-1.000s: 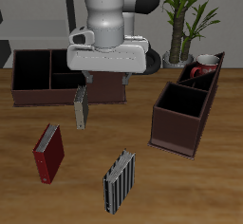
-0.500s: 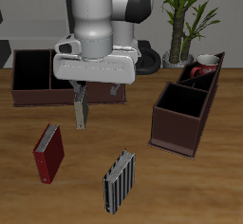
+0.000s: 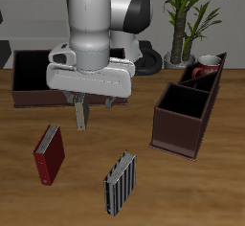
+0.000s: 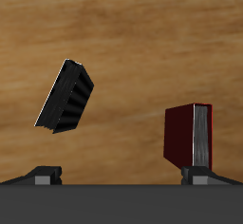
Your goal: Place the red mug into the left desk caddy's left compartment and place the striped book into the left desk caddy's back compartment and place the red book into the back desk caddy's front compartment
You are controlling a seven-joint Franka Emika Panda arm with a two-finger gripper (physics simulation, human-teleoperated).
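The red book [image 3: 50, 154] lies on the table near its front edge, and the wrist view shows the red book [image 4: 190, 133] too. The striped book [image 3: 120, 182] lies beside it, closer to the front edge; it also shows as the striped book [image 4: 66, 97] in the wrist view. The red mug [image 3: 203, 72] sits in the far end compartment of the left desk caddy [image 3: 182, 124]. The back desk caddy [image 3: 29, 94] stands behind the arm. My gripper [image 3: 92, 101] hangs open above the table, farther back than both books, with nothing between its fingertips [image 4: 43, 174].
A grey book [image 3: 81, 113] stands upright just below the gripper, in front of the back caddy. A potted plant [image 3: 187, 19] stands behind the left caddy.
The arm has swung forward and toward the red book's side, bringing the open gripper lower and over the grey book. No object has moved.
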